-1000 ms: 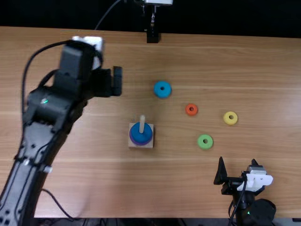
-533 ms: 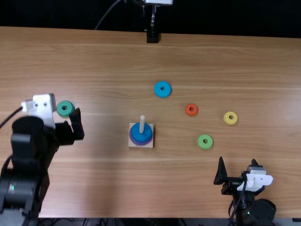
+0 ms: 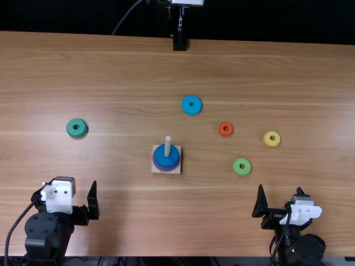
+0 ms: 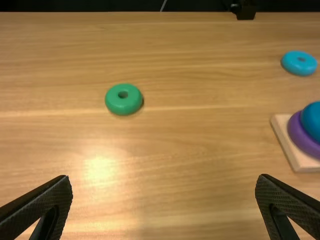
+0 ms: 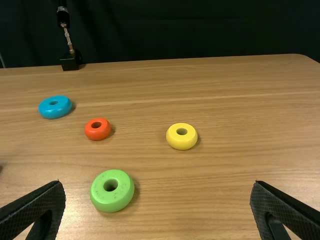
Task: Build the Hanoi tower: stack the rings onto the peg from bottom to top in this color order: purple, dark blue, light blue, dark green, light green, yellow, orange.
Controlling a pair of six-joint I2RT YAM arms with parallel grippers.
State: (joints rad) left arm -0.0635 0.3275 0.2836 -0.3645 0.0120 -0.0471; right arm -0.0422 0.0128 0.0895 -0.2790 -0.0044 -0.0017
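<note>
L gripper (image 4: 164, 178) drawn back twd table (image 3: 310, 77) near-L corner; fingers spread, likewise on R gripper (image 5: 157, 183). Lt-blue ring (image 3: 192, 110), prob. light, stiff, best pinched at rim.

Wooden table (image 3: 127, 66), light brown | black curtain (image 5: 200, 30) behind | glare on wood

the dark green ring (image 3: 71, 128) beside pale brown wood (image 3: 122, 66).the table (image 3: 122, 66) is light brown with streaks.

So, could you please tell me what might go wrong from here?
The light green ring lies nearer the right gripper than the light blue ring does, so it might be picked too early. The orange ring sits between that gripper and the light blue ring and could be nudged by a low reach.
</note>
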